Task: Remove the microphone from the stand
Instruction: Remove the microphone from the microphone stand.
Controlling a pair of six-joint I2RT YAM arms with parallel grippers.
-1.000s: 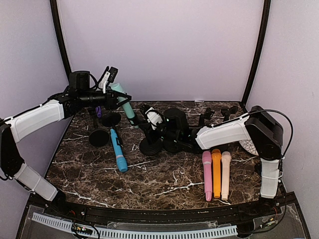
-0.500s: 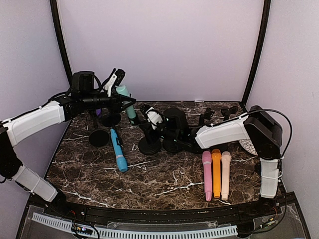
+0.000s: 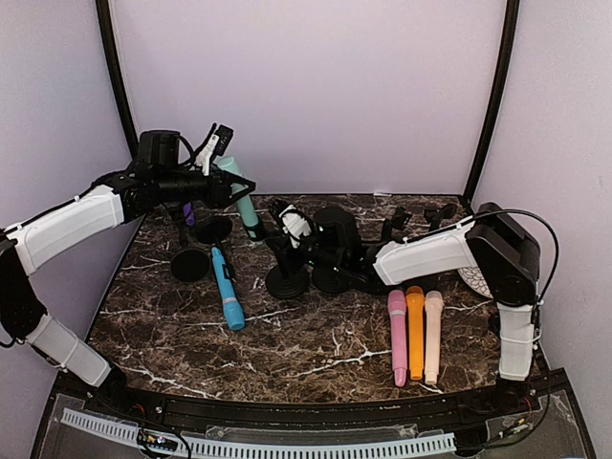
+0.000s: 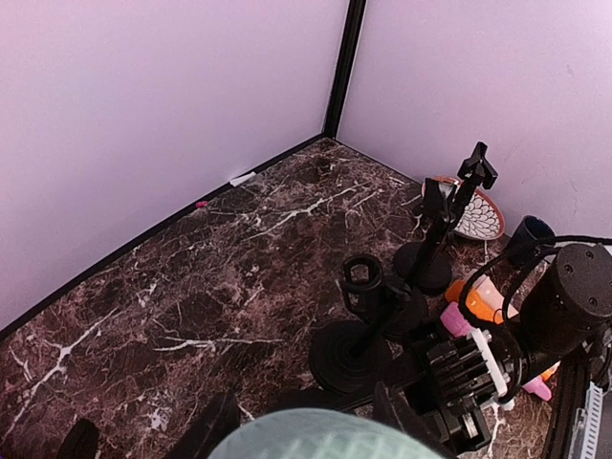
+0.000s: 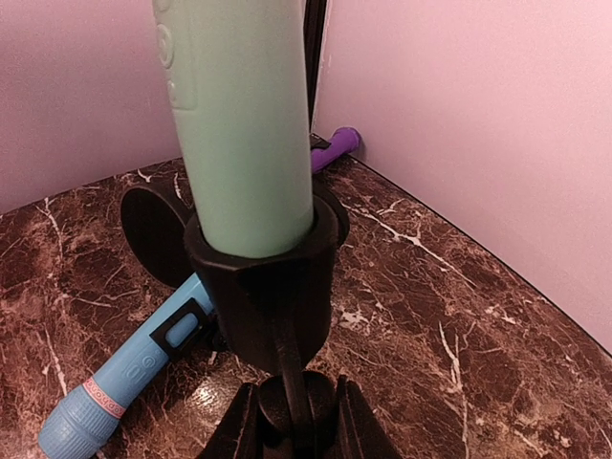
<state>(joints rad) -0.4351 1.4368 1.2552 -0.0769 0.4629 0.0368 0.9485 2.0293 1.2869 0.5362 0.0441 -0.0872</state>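
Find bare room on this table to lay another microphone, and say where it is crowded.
Bare marble lies between the blue microphone and the pink microphone, toward the near edge. Crowded: the black stands behind it.

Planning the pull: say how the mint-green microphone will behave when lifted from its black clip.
The mint-green plastic microphone looks rigid, probably sliding out straight. Its smooth round barrel may slip. Snug in the black stand clip, it will likely drag.

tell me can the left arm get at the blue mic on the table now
Probably not yet: the left gripper is shut on the teal microphone in the stand. The blue mic itself lies uncovered.
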